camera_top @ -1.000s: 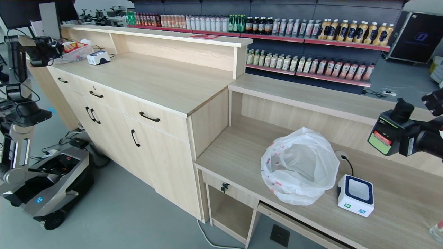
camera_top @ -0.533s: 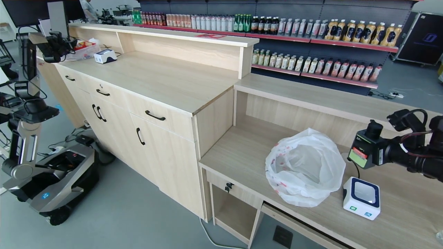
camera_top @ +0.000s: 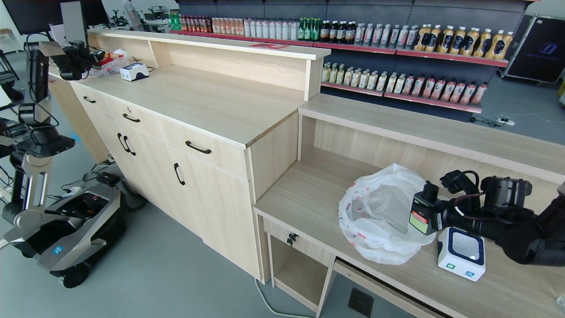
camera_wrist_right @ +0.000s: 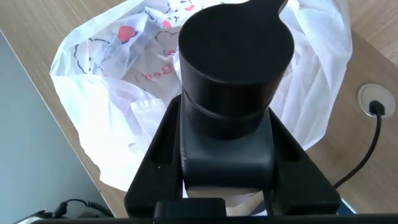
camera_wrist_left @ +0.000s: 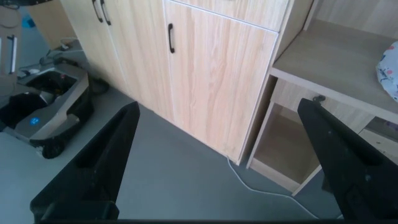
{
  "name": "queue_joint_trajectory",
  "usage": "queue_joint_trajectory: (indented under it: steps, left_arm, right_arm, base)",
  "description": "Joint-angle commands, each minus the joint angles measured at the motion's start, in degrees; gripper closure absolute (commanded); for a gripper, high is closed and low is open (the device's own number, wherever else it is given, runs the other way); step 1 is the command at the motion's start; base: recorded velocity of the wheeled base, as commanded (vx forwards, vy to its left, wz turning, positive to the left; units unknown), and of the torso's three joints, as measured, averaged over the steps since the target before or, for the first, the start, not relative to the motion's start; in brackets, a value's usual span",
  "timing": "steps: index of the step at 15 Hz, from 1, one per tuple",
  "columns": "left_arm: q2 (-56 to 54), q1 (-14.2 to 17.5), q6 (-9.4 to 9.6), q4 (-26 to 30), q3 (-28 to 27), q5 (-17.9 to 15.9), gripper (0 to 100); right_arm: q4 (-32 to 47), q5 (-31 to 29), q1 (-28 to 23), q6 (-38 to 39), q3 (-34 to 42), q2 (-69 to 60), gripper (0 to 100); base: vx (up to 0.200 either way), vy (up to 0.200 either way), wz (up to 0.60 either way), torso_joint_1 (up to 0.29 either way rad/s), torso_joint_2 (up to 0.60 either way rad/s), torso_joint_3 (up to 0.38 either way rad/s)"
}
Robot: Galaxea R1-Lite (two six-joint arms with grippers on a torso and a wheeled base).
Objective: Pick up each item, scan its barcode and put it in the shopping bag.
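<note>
Black in body and round cap, with a green-and-red label on one face, the container (camera_top: 423,211) is roughly upright, grasped by the right gripper (camera_top: 441,217). It hangs over the mouth of the white shopping bag (camera_top: 375,221), which sits near the front edge of the wooden counter (camera_top: 309,194), just beside the scanner (camera_top: 461,254). Released and spread wide, the left gripper (camera_wrist_left: 214,162) holds nothing above the grey floor (camera_wrist_left: 186,180).

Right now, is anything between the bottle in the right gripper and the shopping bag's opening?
Nothing visible. The right gripper holds the black bottle right at the shopping bag's open mouth; the scanner sits beside the bag, off that path.
</note>
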Motion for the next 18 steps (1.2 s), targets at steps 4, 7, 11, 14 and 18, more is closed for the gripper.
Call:
queue_joint_trajectory:
  steps: [4,7,11,14,18]
  left_arm:
    - [-0.02,0.02,-0.02,0.00,0.00,-0.01,0]
    - [-0.02,0.02,-0.02,0.00,0.00,-0.01,0]
    - [-0.02,0.02,-0.02,0.00,0.00,-0.01,0]
    - [-0.02,0.02,-0.02,0.00,0.00,-0.01,0]
    - [-0.02,-0.07,-0.02,0.00,0.00,-0.01,0]
  right_arm:
    - [-8.43,2.70,2.77,0.34,-0.98,8.33,100]
    - [-12.13,2.78,4.88,0.34,-0.98,10.79,100]
    - [-15.38,2.87,5.76,0.34,-1.25,13.86,100]
    - [-17.40,2.78,5.94,0.25,-2.83,16.41,100]
    - [-18.28,2.87,5.85,0.25,-3.44,17.55,100]
  base:
    - [0.000,0.000,0.00,0.000,0.00,0.000]
    - [0.000,0.000,0.00,0.000,0.00,0.000]
    - [0.000,0.000,0.00,0.000,0.00,0.000]
    - [0.000,0.000,0.00,0.000,0.00,0.000]
    - [0.000,0.000,0.00,0.000,0.00,0.000]
